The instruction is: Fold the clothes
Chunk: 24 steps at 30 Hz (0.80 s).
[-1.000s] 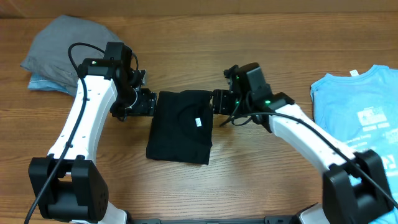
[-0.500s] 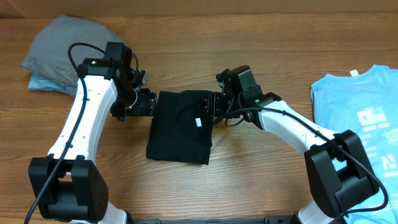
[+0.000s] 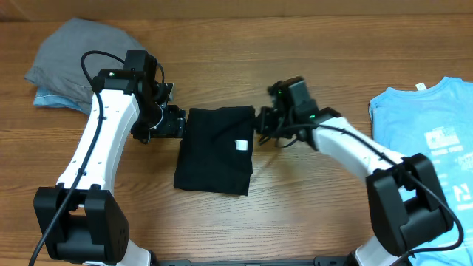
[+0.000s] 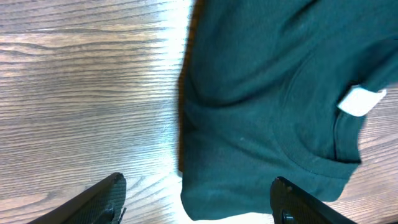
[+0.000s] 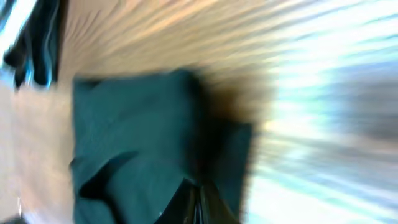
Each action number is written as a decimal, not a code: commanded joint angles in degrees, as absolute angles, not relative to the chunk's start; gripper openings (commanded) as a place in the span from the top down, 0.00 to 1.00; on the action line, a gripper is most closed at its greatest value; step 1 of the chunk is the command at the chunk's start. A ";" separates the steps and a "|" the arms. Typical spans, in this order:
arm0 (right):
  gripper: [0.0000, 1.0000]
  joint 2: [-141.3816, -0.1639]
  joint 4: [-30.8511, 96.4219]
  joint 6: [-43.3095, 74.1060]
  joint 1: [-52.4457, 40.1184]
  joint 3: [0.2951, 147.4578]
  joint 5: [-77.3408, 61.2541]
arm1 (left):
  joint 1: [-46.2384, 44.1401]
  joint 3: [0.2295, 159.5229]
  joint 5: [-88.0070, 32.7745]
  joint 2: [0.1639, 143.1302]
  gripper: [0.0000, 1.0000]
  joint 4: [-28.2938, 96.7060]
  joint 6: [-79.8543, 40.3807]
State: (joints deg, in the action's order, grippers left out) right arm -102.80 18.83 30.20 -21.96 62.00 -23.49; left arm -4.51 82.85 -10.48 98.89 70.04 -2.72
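Black shirt lies folded into a rough rectangle between my two sets of jaws, white label face up on the side nearer my right jaws. My right gripper is squeezed closed on nothing, just above the shirt's near edge. Wrist view is blurry, but the tips meet over dark cloth, so I judge them shut empty above that edge, there to lift or drag it for another fold. My left gripper stands wide, straddling the opposite edge well above the cloth, holding nothing; likely placed to catch or pin that side. Fold looks part done, edges uneven. Blue shirt lies flat well beyond my right jaws, not yet folded. Grey cloth pile sits well behind my left jaws. Wooden table under all.
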 commanded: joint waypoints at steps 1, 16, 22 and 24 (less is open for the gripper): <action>0.86 -102.24 18.33 29.43 -17.43 62.76 -22.00 | -4.40 82.72 -10.52 98.89 0.23 70.00 -1.69; 0.81 -102.26 33.15 19.84 -23.09 62.63 -40.69 | -4.54 81.80 -10.59 98.89 0.55 70.54 -1.69; 0.85 -102.26 35.11 27.31 -27.49 59.77 -37.34 | -4.51 73.32 -13.72 98.94 0.69 67.44 -1.72; 0.85 -102.37 34.50 30.44 -27.83 58.22 -37.10 | -4.51 69.04 -15.77 98.96 0.70 64.51 -1.72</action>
State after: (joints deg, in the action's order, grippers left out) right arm -102.83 35.09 24.36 -27.42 60.86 -39.00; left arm -4.51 74.98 -11.81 98.89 66.94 -2.42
